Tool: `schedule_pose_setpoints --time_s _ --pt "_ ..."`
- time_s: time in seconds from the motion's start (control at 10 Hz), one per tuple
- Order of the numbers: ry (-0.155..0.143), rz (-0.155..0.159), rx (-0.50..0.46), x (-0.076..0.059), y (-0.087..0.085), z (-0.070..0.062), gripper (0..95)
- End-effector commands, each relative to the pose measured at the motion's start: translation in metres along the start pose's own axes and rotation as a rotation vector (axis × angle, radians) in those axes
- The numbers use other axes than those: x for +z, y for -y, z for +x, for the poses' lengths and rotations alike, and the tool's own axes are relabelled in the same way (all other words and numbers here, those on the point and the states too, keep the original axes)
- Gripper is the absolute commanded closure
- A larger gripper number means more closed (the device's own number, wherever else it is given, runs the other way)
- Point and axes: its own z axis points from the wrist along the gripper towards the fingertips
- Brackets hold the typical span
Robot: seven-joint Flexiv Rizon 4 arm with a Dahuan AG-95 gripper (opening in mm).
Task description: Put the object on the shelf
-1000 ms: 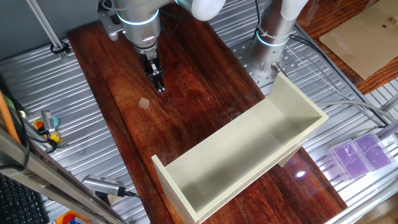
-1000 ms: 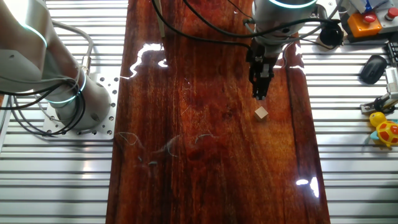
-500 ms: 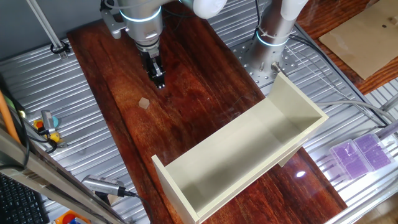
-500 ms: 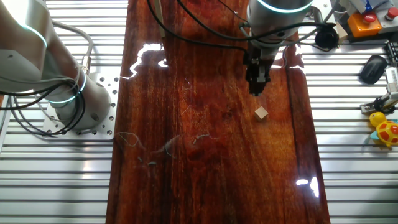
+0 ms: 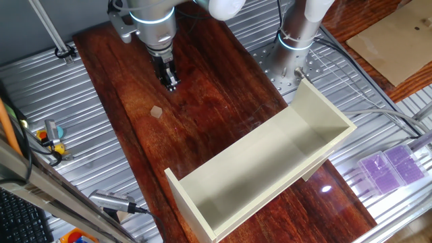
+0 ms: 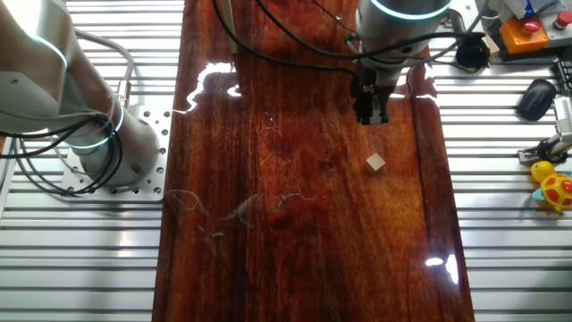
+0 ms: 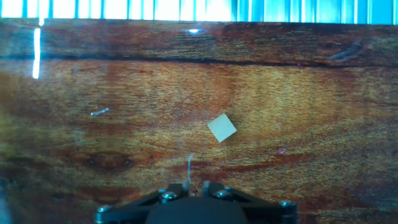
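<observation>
The object, a tiny light-tan wooden cube (image 5: 156, 112), lies on the dark wooden tabletop (image 5: 216, 101). It also shows in the other fixed view (image 6: 375, 162) and in the hand view (image 7: 222, 127). My gripper (image 5: 171, 84) hangs above the table, a little beyond and to the side of the cube, with its jaws together and nothing between them. It also shows in the other fixed view (image 6: 371, 116) and at the bottom edge of the hand view (image 7: 189, 185). The cream-white shelf (image 5: 317, 108) lies as a long open box on the near right part of the table, empty.
A second arm's base (image 5: 297, 34) stands beside the table's far right edge. A flat tan board (image 5: 398, 47) lies at the back right and purple boxes (image 5: 391, 165) to the right. A mouse (image 6: 536, 98) and a yellow toy (image 6: 554, 188) lie off the table.
My gripper has moved up and away from the cube, still shut and empty. The cube and the shelf have not moved.
</observation>
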Motion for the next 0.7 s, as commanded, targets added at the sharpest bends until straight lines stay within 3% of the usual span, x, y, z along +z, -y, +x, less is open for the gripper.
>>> schedule_pose_setpoints --time_s 0.1,0.4,0.5,0.7 --pt "0.000 0.000 -0.152 0.001 0.000 0.001 95.0" --pt "-0.001 0.001 -0.363 0.015 0.006 -0.007 95.0" --pt "-0.006 0.006 -0.457 0.024 0.010 -0.015 95.0" --pt "-0.008 0.012 -0.543 0.040 0.018 -0.037 95.0"
